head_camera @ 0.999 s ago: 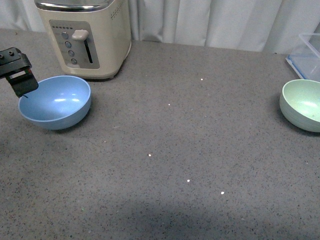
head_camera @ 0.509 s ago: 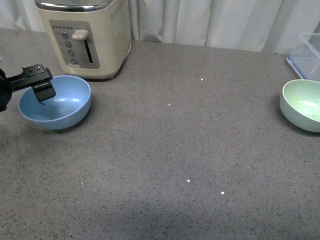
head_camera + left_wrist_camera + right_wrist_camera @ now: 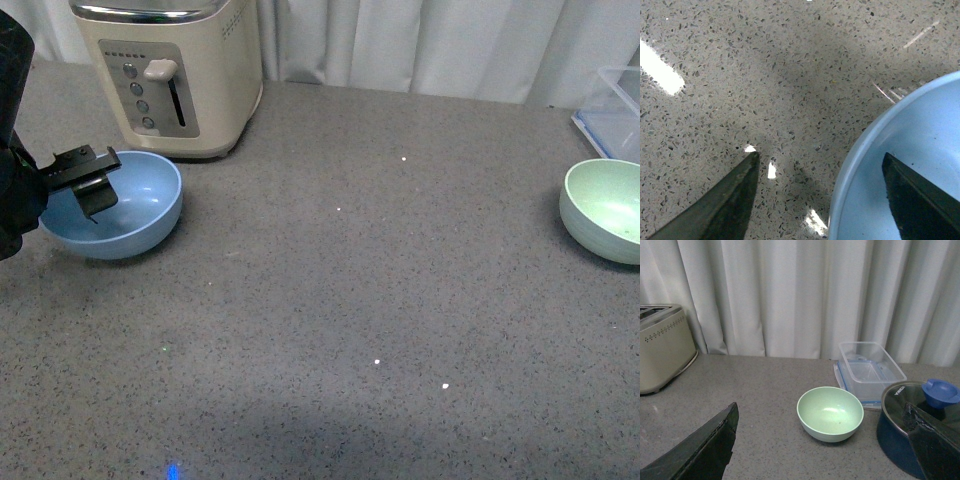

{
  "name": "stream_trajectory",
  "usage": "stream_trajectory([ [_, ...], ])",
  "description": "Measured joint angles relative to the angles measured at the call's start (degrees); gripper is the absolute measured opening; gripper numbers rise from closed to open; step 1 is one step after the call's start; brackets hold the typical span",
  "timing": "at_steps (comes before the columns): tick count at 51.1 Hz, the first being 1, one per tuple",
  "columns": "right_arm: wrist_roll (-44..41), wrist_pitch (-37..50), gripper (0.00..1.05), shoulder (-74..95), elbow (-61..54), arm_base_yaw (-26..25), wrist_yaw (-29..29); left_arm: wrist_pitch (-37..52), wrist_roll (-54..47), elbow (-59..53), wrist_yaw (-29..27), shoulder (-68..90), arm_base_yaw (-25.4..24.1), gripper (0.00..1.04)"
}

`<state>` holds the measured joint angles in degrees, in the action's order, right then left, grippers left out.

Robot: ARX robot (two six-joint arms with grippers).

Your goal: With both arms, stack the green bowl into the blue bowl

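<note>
a grey speckled counter (image 3: 350,300) fills most of the room in front of me, with a pale pleated curtain (image 3: 420,40) hanging behind it. a cream toaster (image 3: 170,75) stands at the back left. the black left arm (image 3: 12,190) comes in from the left edge.

seen from the right wrist, a dark blue pot (image 3: 890,440) with a glass lid and a blue knob sits beside a clear plastic box (image 3: 871,371), which is open at the top.

the blue bowl (image 3: 135,215) sits upright on the left of the counter, just in front of the toaster. the green bowl (image 3: 605,210) sits upright at the far right edge, near the clear box and well apart from the blue one. both look empty.

the left gripper (image 3: 92,190) hangs at the blue bowl's near left rim. the left wrist view shows its fingers (image 3: 730,205) spread apart astride that rim, one inside the bowl and one outside over the counter, gripping nothing.

the right gripper (image 3: 820,410) does not show in the front view. from its own camera its fingers (image 3: 705,450) are spread wide with nothing between them, and the green bowl lies ahead of them on the counter.
</note>
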<state>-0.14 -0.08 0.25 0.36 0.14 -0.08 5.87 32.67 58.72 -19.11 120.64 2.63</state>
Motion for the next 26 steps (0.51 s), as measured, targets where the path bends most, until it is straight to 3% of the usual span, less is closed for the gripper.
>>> stream_trajectory([
  [26, 0.0, 0.0, 0.96, 0.0, 0.0, 0.0, 0.0, -1.1, 3.0, 0.5, 1.1, 0.1, -0.4, 0.07],
])
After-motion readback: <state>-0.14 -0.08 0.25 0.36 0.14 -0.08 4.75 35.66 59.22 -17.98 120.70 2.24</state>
